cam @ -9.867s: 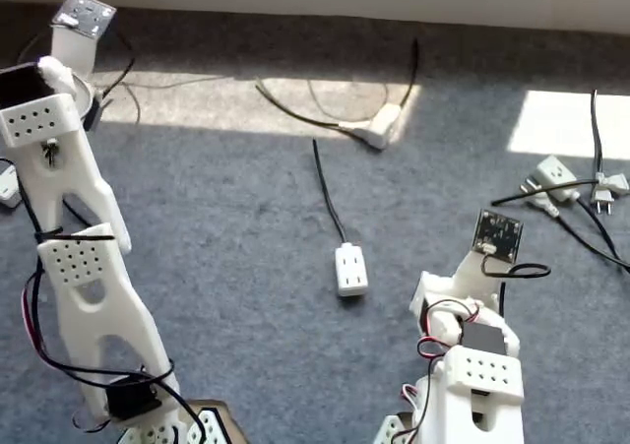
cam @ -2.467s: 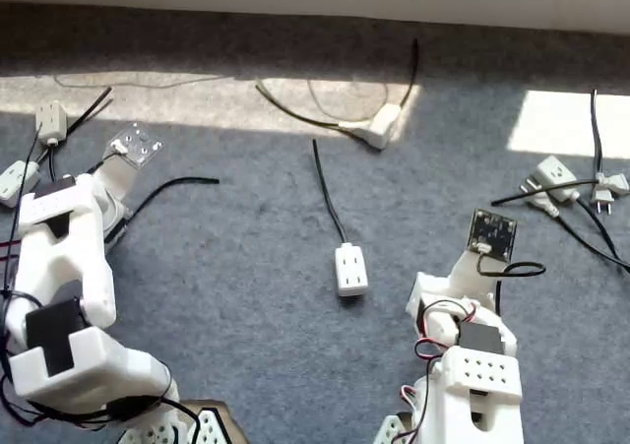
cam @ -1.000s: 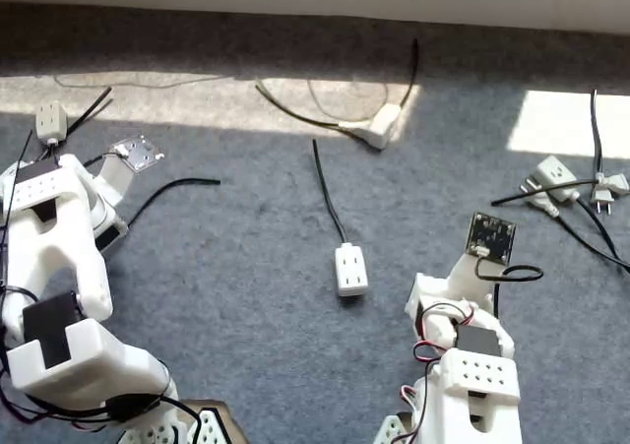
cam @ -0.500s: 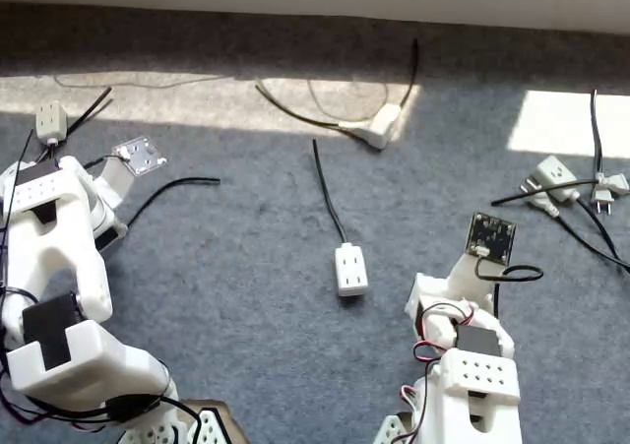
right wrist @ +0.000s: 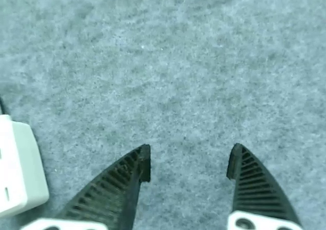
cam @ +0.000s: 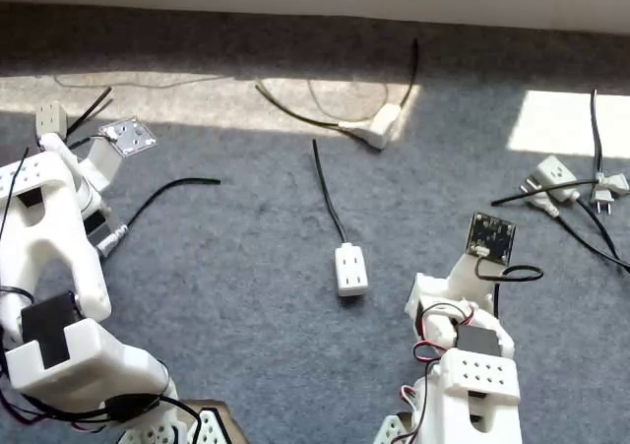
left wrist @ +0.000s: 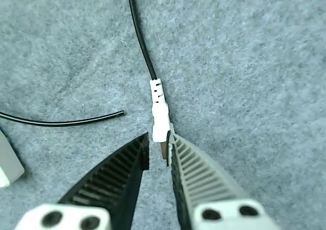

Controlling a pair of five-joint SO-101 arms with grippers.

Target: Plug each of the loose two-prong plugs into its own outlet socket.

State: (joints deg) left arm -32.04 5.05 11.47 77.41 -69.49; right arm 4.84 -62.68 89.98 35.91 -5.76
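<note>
The left gripper [left wrist: 158, 148] is at the prong end of a white two-prong plug [left wrist: 159, 115], with both fingers slightly apart and not gripping it. The plug is lying straight out from the gripper, in one line with it. Its black cord [left wrist: 140, 41] is running on the same way across the grey carpet [cam: 246, 296]. All this is happening near the left edge of the carpet.

The outlet socket [cam: 351, 270] is lying in the middle of the carpet, well apart from the plug. Its long side is running from the near edge toward the far edge, and its little slots seem to be facing up.

The right gripper [right wrist: 188, 163] is hanging wide open over bare carpet, holding nothing, with that socket just beside it. So the right arm is much nearer to the socket, but the left arm is the one at the plug.

I think the plug needs carrying toward the middle and turning so the prongs point down. A white block [left wrist: 7, 166] is also lying near the left gripper. I cannot tell if it is a socket.
</note>
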